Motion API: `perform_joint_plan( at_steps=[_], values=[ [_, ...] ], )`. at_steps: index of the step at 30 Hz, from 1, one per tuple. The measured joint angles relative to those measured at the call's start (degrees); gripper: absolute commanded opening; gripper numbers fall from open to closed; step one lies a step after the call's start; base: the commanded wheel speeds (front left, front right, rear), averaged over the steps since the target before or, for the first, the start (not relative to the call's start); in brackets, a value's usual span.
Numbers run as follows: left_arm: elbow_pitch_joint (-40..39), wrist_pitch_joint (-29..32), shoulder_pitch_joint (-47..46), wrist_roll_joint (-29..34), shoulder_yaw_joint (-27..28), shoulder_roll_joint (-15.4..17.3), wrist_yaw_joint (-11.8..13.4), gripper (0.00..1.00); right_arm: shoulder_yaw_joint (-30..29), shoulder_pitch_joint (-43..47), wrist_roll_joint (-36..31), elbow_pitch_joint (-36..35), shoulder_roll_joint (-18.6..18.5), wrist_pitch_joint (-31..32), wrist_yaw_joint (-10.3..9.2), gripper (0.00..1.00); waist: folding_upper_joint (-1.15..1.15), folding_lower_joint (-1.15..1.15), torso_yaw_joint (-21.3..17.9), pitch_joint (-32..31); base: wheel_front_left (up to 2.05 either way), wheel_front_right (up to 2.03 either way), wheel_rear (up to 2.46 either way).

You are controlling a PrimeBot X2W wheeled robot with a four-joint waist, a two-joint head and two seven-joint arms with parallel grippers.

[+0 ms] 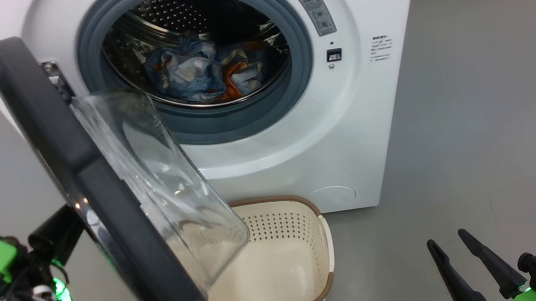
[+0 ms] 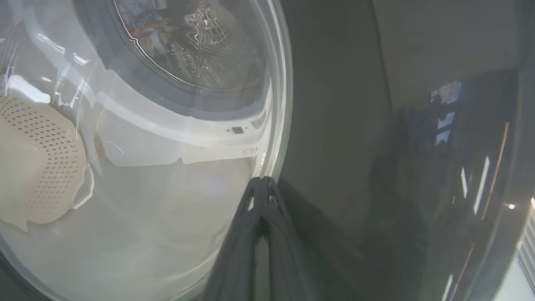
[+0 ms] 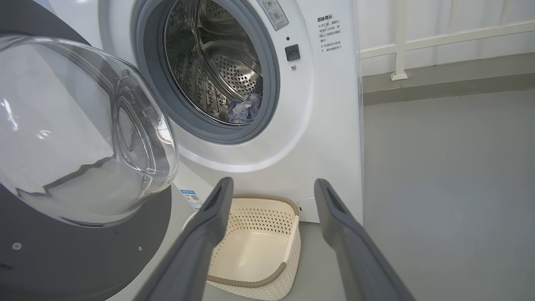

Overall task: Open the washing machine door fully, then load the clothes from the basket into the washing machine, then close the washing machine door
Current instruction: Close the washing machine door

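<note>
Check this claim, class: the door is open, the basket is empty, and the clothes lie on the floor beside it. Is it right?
No. The clothes lie inside the drum, not beside the basket, as the head view shows. The door is open and the basket is empty.

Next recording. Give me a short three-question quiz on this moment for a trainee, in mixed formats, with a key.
1. True or false: the basket holds laundry.
2. The clothes lie: A) in the drum of the washing machine, B) on the floor, C) in the basket.
3. Which tool is shut, with its tip at the washing machine door?
Key: 1 false, it is empty. 2 A. 3 The left tool; the right tool is open.
</note>
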Motion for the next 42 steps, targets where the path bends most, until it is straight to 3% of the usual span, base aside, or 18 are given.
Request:
perform_joint_plan(
  at_steps=[9, 20, 42],
  values=[
    [5.6, -7.5, -3.7, -2.0, -5.2, -0.1, -3.6, 0.0, 0.4, -0.2, 0.0, 0.0, -0.1, 0.0, 0.0, 1.0, 0.0, 0.0, -2.7, 0.4, 0.0, 0.0, 0.0],
    [12.9, -12.2, -7.8, -4.1, -7.0, -0.2, -7.6, 0.0, 0.8, -0.4, 0.0, 0.2, -0.3, 0.0, 0.0, 1.0, 0.0, 0.0, -5.7, 0.7, 0.0, 0.0, 0.0],
    [20.7, -15.4, -10.9, -5.0, -8.0, -0.5, -12.1, 0.0, 1.5, -0.4, 0.0, 0.4, -0.5, 0.0, 0.0, 1.0, 0.0, 0.0, -7.6, 0.2, 0.0, 0.0, 0.0]
  ],
)
